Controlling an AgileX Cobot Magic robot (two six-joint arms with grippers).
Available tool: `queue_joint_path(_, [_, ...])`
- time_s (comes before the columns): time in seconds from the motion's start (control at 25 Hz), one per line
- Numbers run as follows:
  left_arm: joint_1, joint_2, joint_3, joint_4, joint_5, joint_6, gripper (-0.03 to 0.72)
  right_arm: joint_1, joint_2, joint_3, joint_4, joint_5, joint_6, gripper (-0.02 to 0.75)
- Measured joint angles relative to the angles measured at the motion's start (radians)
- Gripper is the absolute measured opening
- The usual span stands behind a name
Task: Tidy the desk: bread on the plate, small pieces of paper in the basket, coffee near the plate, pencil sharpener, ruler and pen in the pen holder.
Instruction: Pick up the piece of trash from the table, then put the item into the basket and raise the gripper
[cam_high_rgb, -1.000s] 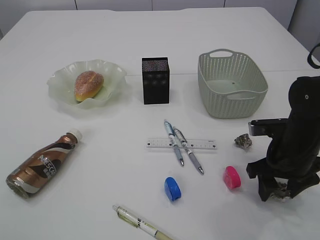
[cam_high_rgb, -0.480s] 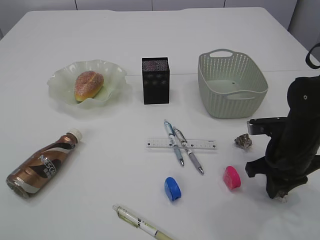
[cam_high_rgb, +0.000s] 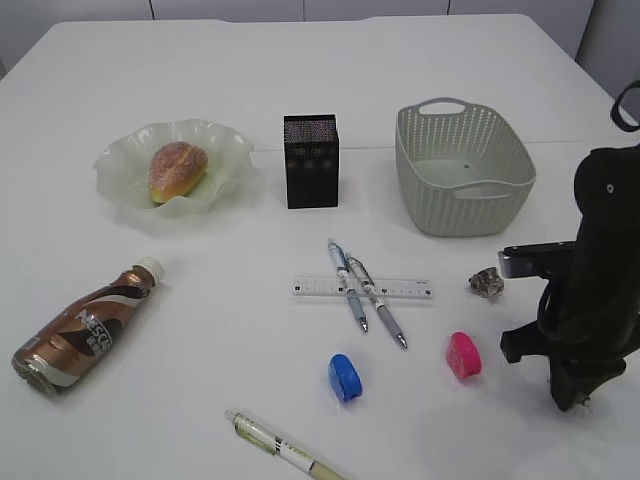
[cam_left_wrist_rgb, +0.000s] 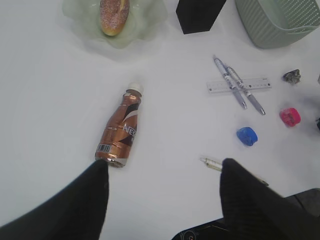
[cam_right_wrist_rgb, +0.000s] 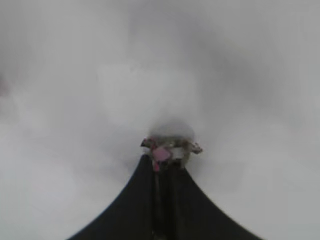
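At the table's right front my right gripper (cam_high_rgb: 573, 400) (cam_right_wrist_rgb: 162, 159) is shut on a small crumpled piece of paper (cam_right_wrist_rgb: 172, 145), which shows at its tips. A second paper scrap (cam_high_rgb: 487, 284) lies near the basket (cam_high_rgb: 405, 160). The bread (cam_high_rgb: 177, 170) is on the green plate (cam_high_rgb: 228, 150). A coffee bottle (cam_high_rgb: 85, 328) (cam_left_wrist_rgb: 120, 132) lies on its side at the left. My left gripper (cam_left_wrist_rgb: 165, 165) hangs open above the table beside the bottle's base. Two pens (cam_high_rgb: 352, 290) cross the ruler (cam_high_rgb: 318, 288), and a third pen (cam_high_rgb: 280, 450) lies at the front. Blue (cam_high_rgb: 343, 377) and pink (cam_high_rgb: 463, 354) sharpeners sit between them.
The black pen holder (cam_high_rgb: 311, 162) stands between plate and basket at the back. The table's front edge is close below the third pen.
The right gripper's fingers have closed onto the paper scrap, and that arm has shifted slightly to the right. Nothing else on the table has moved.
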Motion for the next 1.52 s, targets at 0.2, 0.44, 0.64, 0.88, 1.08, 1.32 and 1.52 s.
queue_joint_path(0.2, [0.0,0.0,0.0,0.0,0.0,0.0,0.506,0.0,-0.106,-0.002,0.0,0.046,0.0,0.027])
queue_joint_path(0.44, [0.0,0.0,0.0,0.0,0.0,0.0,0.505,0.0,-0.269,-0.017,0.033,0.07,-0.004,0.027])
queue_joint_path(0.64, [0.0,0.0,0.0,0.0,0.0,0.0,0.506,0.0,-0.356,-0.116,0.048,0.099,-0.006,0.027])
queue_joint_path(0.88, [0.0,-0.001,0.0,0.002,0.002,0.0,0.506,0.0,-0.365,-0.26,0.065,0.102,-0.008,0.027])
queue_joint_path(1.08, [0.0,-0.001,0.0,0.005,0.002,0.0,0.505,0.0,-0.361,-0.332,0.016,0.001,-0.02,0.027])
queue_joint_path(1.32, [0.0,-0.001,0.0,0.023,0.002,0.0,0.505,0.0,-0.305,-0.338,-0.007,-0.197,-0.025,0.027])
queue_joint_path(1.52, [0.0,-0.001,0.0,0.036,0.002,0.0,0.505,0.0,-0.225,-0.338,-0.015,-0.307,-0.025,0.027])
